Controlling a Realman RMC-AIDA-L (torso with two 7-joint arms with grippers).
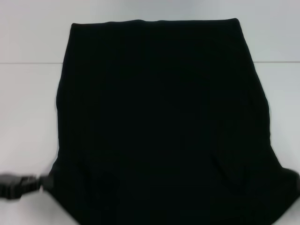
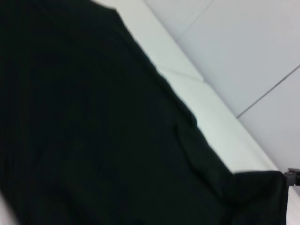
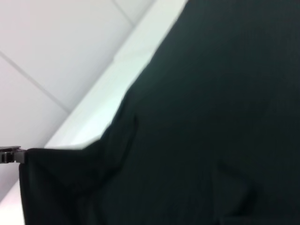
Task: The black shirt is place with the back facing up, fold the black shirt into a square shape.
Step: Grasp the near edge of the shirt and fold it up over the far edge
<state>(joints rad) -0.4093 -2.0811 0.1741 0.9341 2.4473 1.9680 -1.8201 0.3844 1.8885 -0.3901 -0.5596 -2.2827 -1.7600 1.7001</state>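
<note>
The black shirt [image 1: 159,122] lies spread on the white table [image 1: 28,103], its near end held up by my grippers, and fills most of the head view, hem at the far side, sleeves toward me. At the near left, my left gripper [image 1: 43,183] is shut on the tip of the left sleeve. The right wrist view shows it too, as the left gripper [image 3: 18,155] pinching that sleeve corner. My right gripper [image 2: 291,176] shows only in the left wrist view, shut on the corner of the right sleeve [image 1: 288,180]. The head view cuts that gripper off at its right edge.
A thin seam line [image 1: 28,62] crosses the table behind the shirt's middle. Bare white tabletop [image 1: 281,84] shows on both sides of the shirt and beyond its far hem.
</note>
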